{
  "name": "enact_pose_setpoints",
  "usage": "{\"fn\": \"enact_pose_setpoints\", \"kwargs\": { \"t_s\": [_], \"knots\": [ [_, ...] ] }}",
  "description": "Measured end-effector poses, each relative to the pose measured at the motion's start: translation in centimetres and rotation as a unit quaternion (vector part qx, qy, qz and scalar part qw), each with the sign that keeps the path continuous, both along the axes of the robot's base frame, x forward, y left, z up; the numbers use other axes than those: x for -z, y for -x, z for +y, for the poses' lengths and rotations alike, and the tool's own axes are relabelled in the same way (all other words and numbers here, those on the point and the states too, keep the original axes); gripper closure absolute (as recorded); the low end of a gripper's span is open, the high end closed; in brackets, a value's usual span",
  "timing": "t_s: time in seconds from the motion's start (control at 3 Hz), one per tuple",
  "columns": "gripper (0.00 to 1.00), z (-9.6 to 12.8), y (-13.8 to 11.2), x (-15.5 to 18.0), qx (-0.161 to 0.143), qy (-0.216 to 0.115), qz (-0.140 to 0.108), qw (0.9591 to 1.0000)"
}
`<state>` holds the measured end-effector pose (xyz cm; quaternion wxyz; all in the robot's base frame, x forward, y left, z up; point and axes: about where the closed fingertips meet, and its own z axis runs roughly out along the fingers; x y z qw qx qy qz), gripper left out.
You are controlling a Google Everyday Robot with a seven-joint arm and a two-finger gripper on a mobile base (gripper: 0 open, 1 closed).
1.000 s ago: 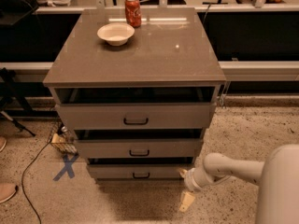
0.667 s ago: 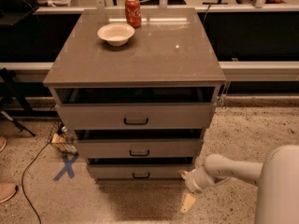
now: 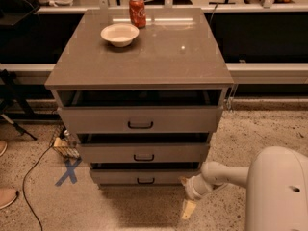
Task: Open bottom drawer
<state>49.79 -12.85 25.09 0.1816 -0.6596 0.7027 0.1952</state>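
The bottom drawer [image 3: 120, 176] is the lowest, slimmest grey-taupe front of the three-drawer cabinet, with a small black bar handle [image 3: 145, 180]. A dark gap shows above its front panel. My gripper [image 3: 186, 195] is low at the cabinet's front right corner, just right of the bottom drawer's right end and apart from the handle. Its tan-tipped fingers [image 3: 188, 209] stand spread, with nothing between them. My white arm [image 3: 226, 173] reaches in from the lower right.
The middle drawer [image 3: 110, 153] and top drawer [image 3: 96, 120] sit above. A white bowl [image 3: 119, 34] and a red can [image 3: 137, 11] stand on the cabinet top. A blue X mark [image 3: 68, 171], a cable [image 3: 29, 177] and a shoe [image 3: 7, 196] lie on the floor at left.
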Motion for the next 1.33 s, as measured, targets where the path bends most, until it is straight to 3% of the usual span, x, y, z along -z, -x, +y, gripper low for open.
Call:
{"fn": "enact_pose_setpoints", "kwargs": {
  "t_s": [1.0, 1.33],
  "knots": [
    [0.00, 0.9, -4.7, 2.9, -0.009, 0.020, -0.100, 0.9948],
    [0.00, 1.6, -6.2, 4.3, -0.009, 0.027, -0.111, 0.9934]
  ]
}}
